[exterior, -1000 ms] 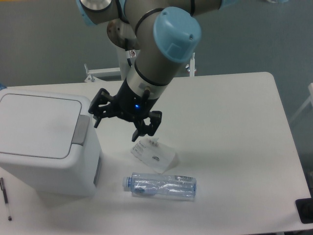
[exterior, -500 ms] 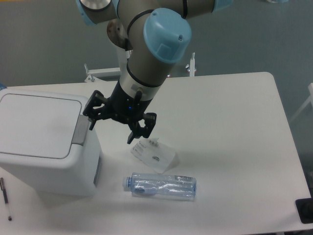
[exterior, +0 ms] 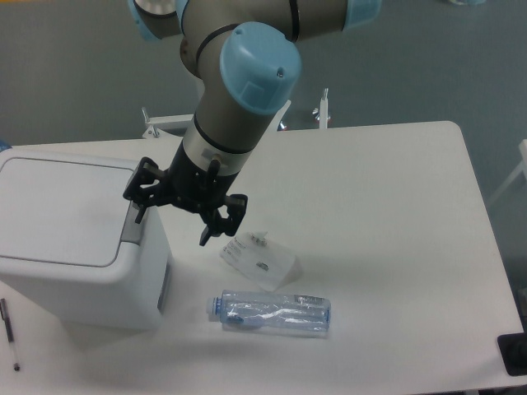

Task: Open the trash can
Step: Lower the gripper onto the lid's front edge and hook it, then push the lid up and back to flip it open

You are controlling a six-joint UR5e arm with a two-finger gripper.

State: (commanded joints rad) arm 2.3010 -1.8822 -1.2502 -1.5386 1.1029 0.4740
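The trash can [exterior: 78, 243] is a large white boxy bin at the left of the table, its flat lid [exterior: 58, 210] down and a grey push tab [exterior: 134, 227] along its right edge. My gripper [exterior: 171, 220] hangs just right of the bin with its black fingers spread open and nothing between them. Its left fingertip [exterior: 137, 212] is over the grey tab; whether it touches the tab cannot be told. The right fingertip [exterior: 206, 234] is over the table.
A clear plastic bottle [exterior: 270, 313] lies on its side in front of the gripper. A small white card or packet [exterior: 258, 259] rests between bottle and gripper. A pen [exterior: 8, 329] lies at the left front edge, a dark object [exterior: 514, 354] at the right front corner.
The arm has swung left, carrying the open gripper from beside the white card to the bin's right edge, over the grey tab. The bin lid, bottle and card have not moved.
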